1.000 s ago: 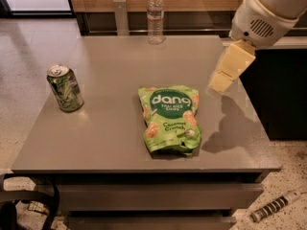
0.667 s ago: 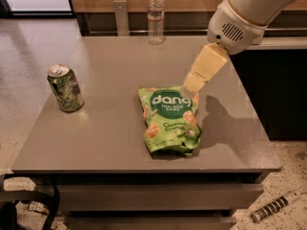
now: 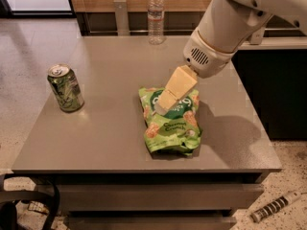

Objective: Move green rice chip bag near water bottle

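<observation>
The green rice chip bag [image 3: 171, 123] lies flat near the middle of the grey table [image 3: 110, 128], its dark green logo circle partly covered. My gripper [image 3: 162, 108] hangs from the white arm coming in from the upper right; its cream-coloured fingers [image 3: 175, 87] point down-left over the bag's top half, several centimetres above its surface. The water bottle [image 3: 155, 16] stands upright at the table's far edge, well behind the bag.
A green soda can [image 3: 65, 87] stands on the left side of the table. A grey upright post [image 3: 121, 16] stands behind the far edge, left of the bottle. A dark cabinet [image 3: 278, 85] is to the right. Part of a black chair shows at lower left.
My arm has swung left and down, from right of the bag to over its top half. Bag, can and bottle have not moved.
</observation>
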`<state>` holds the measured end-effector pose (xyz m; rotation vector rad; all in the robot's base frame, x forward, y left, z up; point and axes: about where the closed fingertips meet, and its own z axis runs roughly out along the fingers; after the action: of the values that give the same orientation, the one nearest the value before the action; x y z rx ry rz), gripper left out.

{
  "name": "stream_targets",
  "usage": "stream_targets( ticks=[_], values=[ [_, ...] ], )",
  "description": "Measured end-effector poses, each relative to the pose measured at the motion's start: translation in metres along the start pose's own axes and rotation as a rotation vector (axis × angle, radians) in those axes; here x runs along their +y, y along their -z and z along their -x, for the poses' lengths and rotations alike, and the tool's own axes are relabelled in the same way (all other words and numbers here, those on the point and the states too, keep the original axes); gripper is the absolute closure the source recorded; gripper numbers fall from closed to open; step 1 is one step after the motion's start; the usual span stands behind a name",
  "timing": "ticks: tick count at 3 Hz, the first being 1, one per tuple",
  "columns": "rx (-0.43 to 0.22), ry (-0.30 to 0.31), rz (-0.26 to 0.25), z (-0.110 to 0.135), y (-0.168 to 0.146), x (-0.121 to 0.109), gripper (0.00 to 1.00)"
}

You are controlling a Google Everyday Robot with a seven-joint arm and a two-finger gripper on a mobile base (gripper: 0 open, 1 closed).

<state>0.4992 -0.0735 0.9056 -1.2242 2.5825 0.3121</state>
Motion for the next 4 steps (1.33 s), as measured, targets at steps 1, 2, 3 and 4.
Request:
stream_targets(
  ticks=[1, 2, 3, 4],
  values=[
    [0.000, 0.000, 0.000, 0.000, 0.000, 0.000, 0.00],
    [0.056, -0.079, 0.052, 0.003, -0.042, -0.004, 0.00],
    [0.094, -0.148, 0.055, 0.001, -0.062, -0.007, 0.00],
    [0.175, -0.217, 0.010, -0.012, -0.070, -0.012, 0.00]
  ],
)
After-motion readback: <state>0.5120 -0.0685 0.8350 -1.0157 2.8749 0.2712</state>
